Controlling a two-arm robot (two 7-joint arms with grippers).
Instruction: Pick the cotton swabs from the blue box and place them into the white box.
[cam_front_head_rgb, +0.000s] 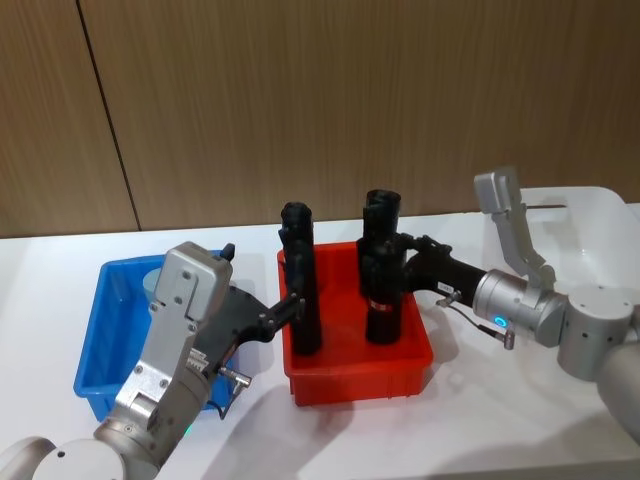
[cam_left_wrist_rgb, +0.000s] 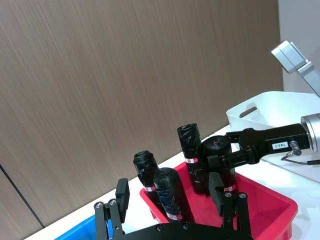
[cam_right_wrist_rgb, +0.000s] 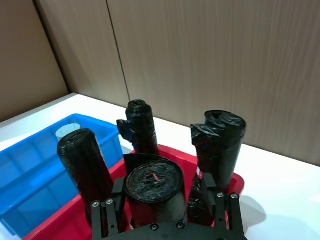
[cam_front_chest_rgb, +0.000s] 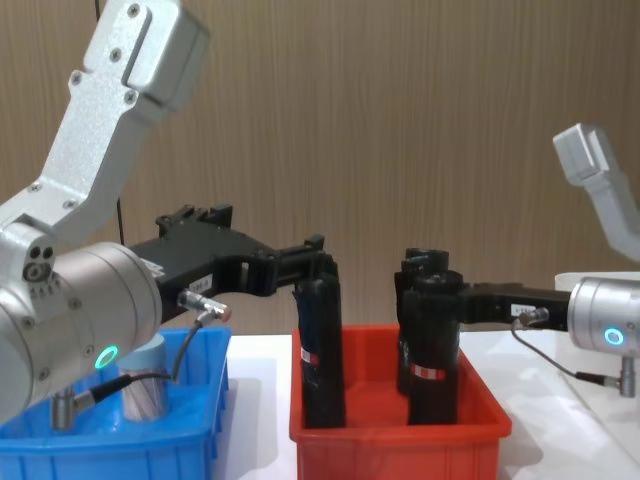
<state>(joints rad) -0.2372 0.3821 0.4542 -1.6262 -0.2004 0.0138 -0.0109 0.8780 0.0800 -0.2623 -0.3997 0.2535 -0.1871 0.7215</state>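
One tub of cotton swabs (cam_front_head_rgb: 152, 284) with a pale lid stands in the blue box (cam_front_head_rgb: 100, 340) at the left, partly hidden behind my left arm; the chest view has this tub (cam_front_chest_rgb: 145, 385) inside the blue box (cam_front_chest_rgb: 110, 450). The white box (cam_front_head_rgb: 600, 235) stands at the far right. My left gripper (cam_front_head_rgb: 296, 306) reaches past the blue box and is open, its fingers (cam_left_wrist_rgb: 122, 192) straddling a black roll (cam_left_wrist_rgb: 170, 195) without touching it. My right gripper (cam_front_head_rgb: 400, 262) reaches in from the right, open, closely flanking another black roll (cam_right_wrist_rgb: 152, 182).
A red bin (cam_front_head_rgb: 360, 385) sits between the blue and white boxes and holds several upright black rolls with red-white bands (cam_front_chest_rgb: 320, 340). A wood-panelled wall runs behind the white table (cam_front_head_rgb: 450, 430). Both arms stretch low over the table.
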